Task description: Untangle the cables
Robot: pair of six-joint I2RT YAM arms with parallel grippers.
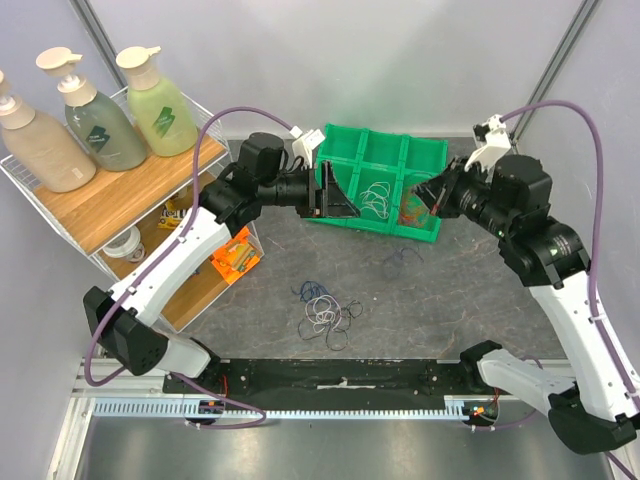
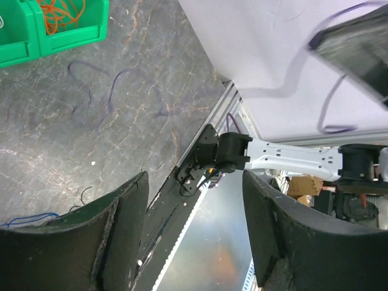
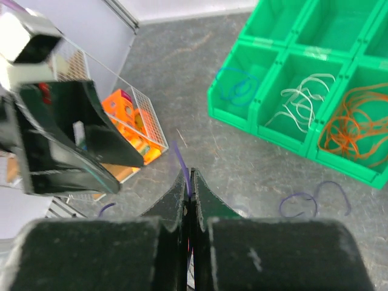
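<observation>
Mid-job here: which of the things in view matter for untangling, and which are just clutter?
Job: tangled cable pile; loose purple cable; white cables and orange cables in green tray; purple strand pinched in right gripper.
Lying about: three pump bottles; shelf rack; orange box.

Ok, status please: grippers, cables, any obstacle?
Left gripper open, empty. Right gripper shut on thin purple cable. Tangled pile lies apart from both. No obstacle seen.
</observation>
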